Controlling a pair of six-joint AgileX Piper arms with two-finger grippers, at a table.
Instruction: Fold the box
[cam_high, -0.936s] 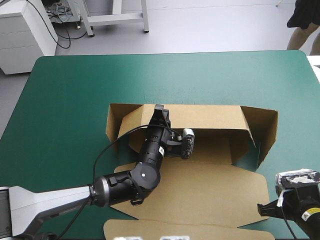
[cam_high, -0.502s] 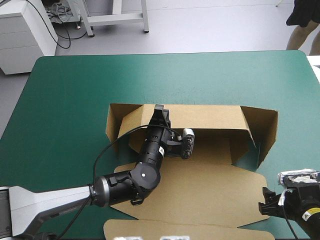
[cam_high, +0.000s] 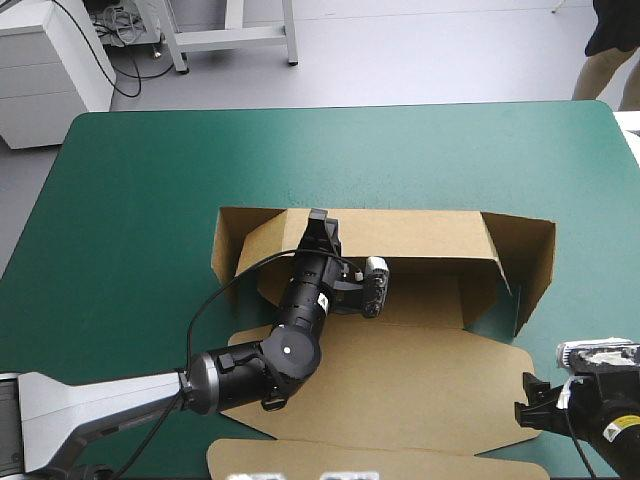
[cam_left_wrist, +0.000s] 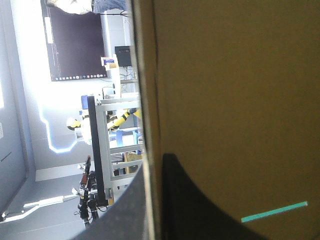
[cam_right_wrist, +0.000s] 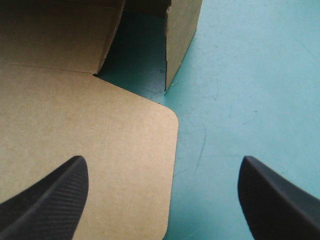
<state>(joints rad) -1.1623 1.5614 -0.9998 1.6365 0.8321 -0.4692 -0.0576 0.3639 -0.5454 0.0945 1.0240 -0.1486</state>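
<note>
High view showed the box (cam_high: 420, 380) near the middle of the teal-green desk (cam_high: 140, 200), its far wall and both end flaps raised and its lid flat toward the near edge. The left end effector (cam_high: 320, 222) sat at the far wall's top edge, all but closed, with the board pinched between its black fingers. The right end effector (cam_right_wrist: 162, 165) hovered wide apart and empty at the lid's rounded right corner, one finger over board, the other over bare desk.

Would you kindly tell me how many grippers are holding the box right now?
1. The left gripper is shut on the far raised wall of the box. The right gripper is open at the box's flat near right corner, gripping nothing.
</note>
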